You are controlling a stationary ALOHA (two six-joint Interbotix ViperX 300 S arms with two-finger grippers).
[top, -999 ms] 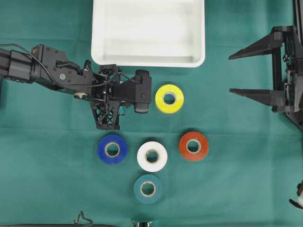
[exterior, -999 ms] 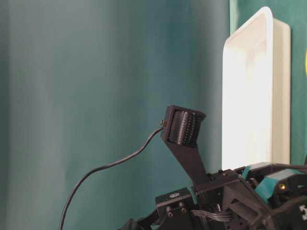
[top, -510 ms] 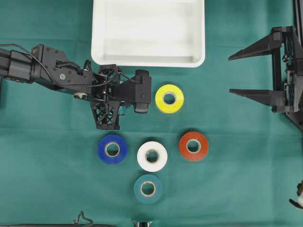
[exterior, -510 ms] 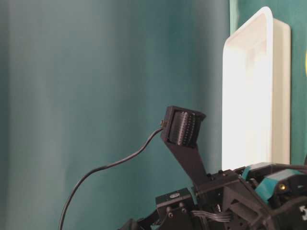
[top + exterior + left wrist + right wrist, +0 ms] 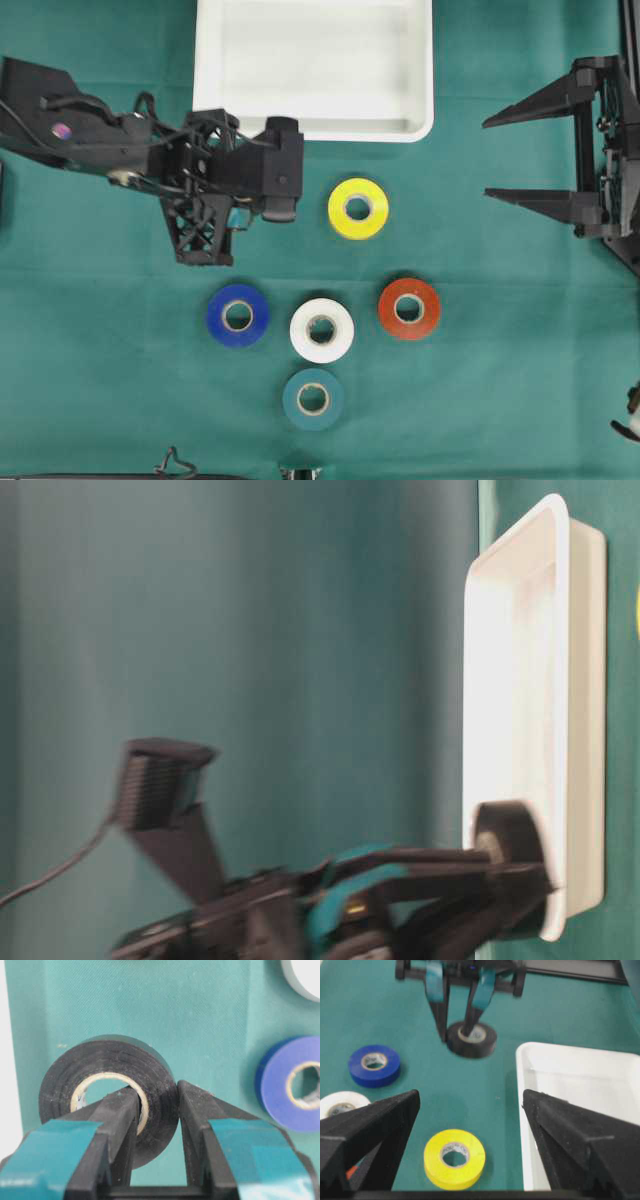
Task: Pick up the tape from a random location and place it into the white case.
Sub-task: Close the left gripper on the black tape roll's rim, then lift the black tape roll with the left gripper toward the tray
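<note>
Moved: left gripper (image 5: 152,1132) has pulled back from the yellow tape roll (image 5: 358,208), lifting.
Left gripper: clamped on the black tape roll (image 5: 107,1095), one finger through its core.
Right gripper (image 5: 470,1145): spread wide, holding nothing.
Shallow white plastic case (image 5: 313,125): just beyond the black roll.

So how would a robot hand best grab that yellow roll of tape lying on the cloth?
Probably from straight above. The yellow roll lies flat with its hole facing up, so one finger can drop into the hole and the other outside, pinching the ring wall, just as the left hand holds the black roll.
</note>
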